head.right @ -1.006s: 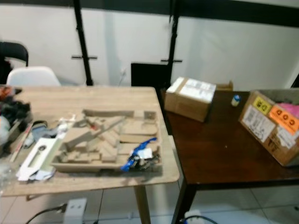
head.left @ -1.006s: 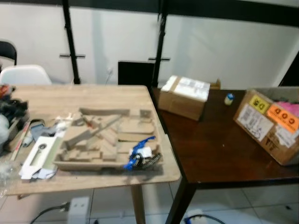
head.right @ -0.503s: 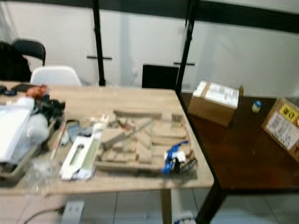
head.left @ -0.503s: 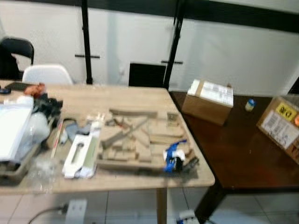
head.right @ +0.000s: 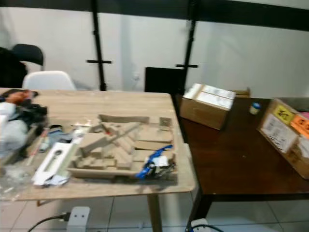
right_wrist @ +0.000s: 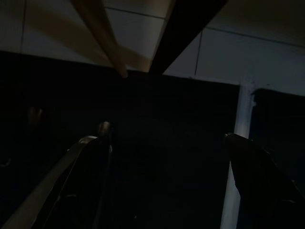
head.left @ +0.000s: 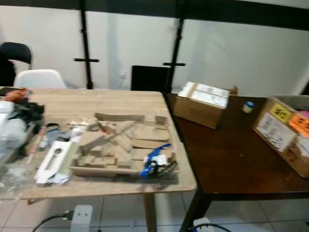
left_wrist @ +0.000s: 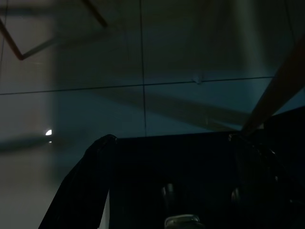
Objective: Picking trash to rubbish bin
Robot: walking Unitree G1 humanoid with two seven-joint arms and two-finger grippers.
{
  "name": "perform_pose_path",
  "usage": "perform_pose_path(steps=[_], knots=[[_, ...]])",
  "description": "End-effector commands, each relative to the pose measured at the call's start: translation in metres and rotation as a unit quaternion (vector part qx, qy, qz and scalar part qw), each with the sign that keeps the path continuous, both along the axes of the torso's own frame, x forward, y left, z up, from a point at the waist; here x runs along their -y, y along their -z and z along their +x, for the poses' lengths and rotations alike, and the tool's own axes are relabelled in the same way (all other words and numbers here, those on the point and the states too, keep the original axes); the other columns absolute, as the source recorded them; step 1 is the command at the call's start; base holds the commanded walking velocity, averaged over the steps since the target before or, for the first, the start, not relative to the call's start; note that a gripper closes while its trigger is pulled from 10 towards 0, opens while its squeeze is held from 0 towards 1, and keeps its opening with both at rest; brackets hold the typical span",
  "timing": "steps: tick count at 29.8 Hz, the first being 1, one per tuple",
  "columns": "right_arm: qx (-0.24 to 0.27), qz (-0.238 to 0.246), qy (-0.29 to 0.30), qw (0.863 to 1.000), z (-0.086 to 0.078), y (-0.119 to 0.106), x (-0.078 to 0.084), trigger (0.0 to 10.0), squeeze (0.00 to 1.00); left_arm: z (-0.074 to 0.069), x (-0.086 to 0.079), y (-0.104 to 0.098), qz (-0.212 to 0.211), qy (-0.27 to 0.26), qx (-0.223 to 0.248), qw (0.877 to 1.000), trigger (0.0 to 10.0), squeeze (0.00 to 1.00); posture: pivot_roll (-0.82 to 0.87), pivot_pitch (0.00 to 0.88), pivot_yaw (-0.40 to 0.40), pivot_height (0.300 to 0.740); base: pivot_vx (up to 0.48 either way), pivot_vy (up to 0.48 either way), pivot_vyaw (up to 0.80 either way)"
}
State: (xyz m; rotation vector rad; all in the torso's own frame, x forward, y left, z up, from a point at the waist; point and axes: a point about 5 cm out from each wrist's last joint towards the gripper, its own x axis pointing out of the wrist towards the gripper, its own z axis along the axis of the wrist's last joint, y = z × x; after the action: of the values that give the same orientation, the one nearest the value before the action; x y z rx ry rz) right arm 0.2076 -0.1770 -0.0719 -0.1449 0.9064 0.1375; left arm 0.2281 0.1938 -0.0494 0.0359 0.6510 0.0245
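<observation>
On the light wooden table (head.left: 96, 99) lies a brown moulded cardboard tray (head.left: 120, 150). A crumpled blue and white wrapper (head.left: 153, 162) rests on the tray's near right corner. A flat white package (head.left: 55, 162) and small scraps lie to the tray's left. Both arms hang idle below the tables. My left gripper (left_wrist: 176, 191) is a dark shape over the tiled floor, fingers apart. My right gripper (right_wrist: 162, 191) is open too, with nothing between its fingers, under the table edges.
A dark table (head.left: 231, 145) adjoins on the right, holding a taped carton (head.left: 203, 104), a labelled carton (head.left: 285, 133) and a small blue-capped bottle (head.left: 248, 106). Clutter (head.left: 17, 121) sits at the wooden table's left. A white chair (head.left: 38, 78) stands behind, a power strip (head.left: 81, 217) below.
The camera swung left half a second ago and has swung back right. Nothing on the tables has moved.
</observation>
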Motion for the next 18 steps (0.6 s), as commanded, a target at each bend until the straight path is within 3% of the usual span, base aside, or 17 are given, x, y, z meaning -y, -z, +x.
perform_pose_path(steps=[1, 11, 16, 18], knots=[[0.000, 0.006, -0.003, 1.000, 0.000, 0.000, -0.004, 10.0, 0.00, -0.005, -0.004, 0.003, 0.010, -0.005, -0.008, 1.000, 10.0, 0.00, 0.07, 0.039, -0.059, 0.740, 0.000, 0.000, 0.00], [0.007, 0.007, -0.012, 1.000, 0.007, -0.003, -0.007, 10.0, 0.00, -0.005, -0.013, 0.001, 0.007, -0.025, -0.004, 1.000, 10.0, 0.00, 0.09, 0.007, -0.071, 0.740, 0.000, 0.000, 0.00], [0.010, 0.006, -0.015, 1.000, 0.010, -0.005, -0.007, 10.0, 0.00, -0.004, -0.016, 0.000, 0.005, -0.033, 0.001, 0.999, 10.0, 0.00, 0.09, 0.000, -0.077, 0.740, 0.000, 0.480, 0.00], [0.011, 0.005, -0.018, 1.000, 0.011, -0.006, -0.006, 10.0, 0.00, -0.001, -0.018, -0.003, 0.016, -0.026, 0.011, 0.999, 10.0, 0.00, 0.09, 0.000, -0.075, 0.740, 0.000, 0.000, 0.00]])
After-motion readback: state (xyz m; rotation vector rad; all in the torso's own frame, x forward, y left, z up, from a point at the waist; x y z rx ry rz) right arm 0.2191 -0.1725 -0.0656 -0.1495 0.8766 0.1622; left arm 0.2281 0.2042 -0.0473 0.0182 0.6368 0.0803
